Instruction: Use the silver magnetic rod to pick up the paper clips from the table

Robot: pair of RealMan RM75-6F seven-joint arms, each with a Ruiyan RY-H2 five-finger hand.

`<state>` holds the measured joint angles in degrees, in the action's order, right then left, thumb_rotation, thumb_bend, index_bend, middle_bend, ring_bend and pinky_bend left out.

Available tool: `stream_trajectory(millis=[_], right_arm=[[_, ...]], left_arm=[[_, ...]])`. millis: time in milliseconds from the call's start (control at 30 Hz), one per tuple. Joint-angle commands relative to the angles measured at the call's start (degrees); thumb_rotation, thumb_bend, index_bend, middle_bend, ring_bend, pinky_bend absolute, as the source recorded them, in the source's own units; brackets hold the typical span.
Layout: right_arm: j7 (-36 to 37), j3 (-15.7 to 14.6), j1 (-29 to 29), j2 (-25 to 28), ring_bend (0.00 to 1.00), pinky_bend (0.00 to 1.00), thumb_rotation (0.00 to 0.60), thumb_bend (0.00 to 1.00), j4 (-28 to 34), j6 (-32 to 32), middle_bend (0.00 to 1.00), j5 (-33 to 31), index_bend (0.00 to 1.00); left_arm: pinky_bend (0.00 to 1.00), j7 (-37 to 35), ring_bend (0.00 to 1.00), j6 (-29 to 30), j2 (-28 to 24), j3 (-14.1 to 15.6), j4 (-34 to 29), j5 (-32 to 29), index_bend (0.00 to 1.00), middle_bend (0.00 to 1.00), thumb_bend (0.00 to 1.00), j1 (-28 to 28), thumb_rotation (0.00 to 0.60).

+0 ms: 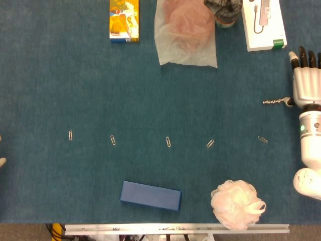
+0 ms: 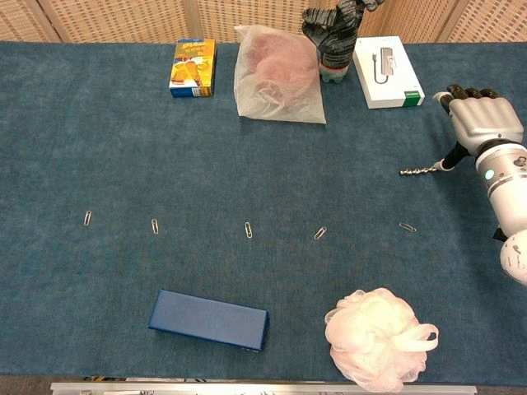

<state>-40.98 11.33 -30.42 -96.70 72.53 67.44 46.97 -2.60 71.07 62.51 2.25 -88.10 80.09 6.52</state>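
Several paper clips lie in a row across the blue table, from the leftmost clip (image 1: 70, 135) (image 2: 87, 218) to the rightmost clip (image 1: 262, 139) (image 2: 408, 227). My right hand (image 1: 307, 83) (image 2: 486, 122) is at the table's right edge, back of the hand up and fingers pointing away. It is open, with one end of the silver magnetic rod (image 1: 275, 102) (image 2: 422, 170) at the thumb. The rod sticks out to the left, above and beyond the rightmost clip. Of my left hand only a pale sliver (image 1: 1, 161) shows at the left edge of the head view.
A dark blue box (image 1: 150, 195) and a pale pink bath pouf (image 1: 236, 197) sit near the front edge. Along the back stand a yellow carton (image 1: 124, 20), a plastic bag with something pink (image 1: 185, 32), a grey glove on a bottle (image 1: 223, 10) and a white box (image 1: 264, 24).
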Motion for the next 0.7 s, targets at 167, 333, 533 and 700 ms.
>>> stream_trajectory(millis=[167, 333, 533, 700], right_arm=[[2.34, -0.58, 1.11, 4.78, 0.0, 0.0, 0.6, 0.06, 9.9, -1.76, 0.01, 0.8, 0.17], [1.81, -1.14, 0.74, 6.46, 0.0, 0.0, 0.6, 0.07, 14.56, -1.81, 0.01, 1.58, 0.34], [0.76, -1.84, -0.49, 7.17, 0.0, 0.0, 0.6, 0.15, 16.21, -3.85, 0.01, 0.31, 0.44], [-0.81, -2.92, -1.3, 7.39, 0.0, 0.0, 0.6, 0.17, 16.19, -4.5, 0.01, -0.73, 0.46]], left_arm=[[0.04, -0.06, 0.21, -0.09, -0.06, -0.02, 0.03, 0.02, 0.46, 0.34, 0.03, 0.07, 0.6], [0.04, -0.33, 0.21, 0.11, -0.06, -0.01, 0.05, 0.13, 0.46, 0.34, 0.03, -0.04, 0.6], [0.04, -0.83, 0.21, 0.77, -0.13, 0.21, 0.12, 0.23, 0.46, 0.34, 0.03, -0.61, 0.6], [0.04, -1.34, 0.21, 1.15, -0.29, 0.35, 0.1, 0.12, 0.46, 0.34, 0.03, -1.09, 0.6]])
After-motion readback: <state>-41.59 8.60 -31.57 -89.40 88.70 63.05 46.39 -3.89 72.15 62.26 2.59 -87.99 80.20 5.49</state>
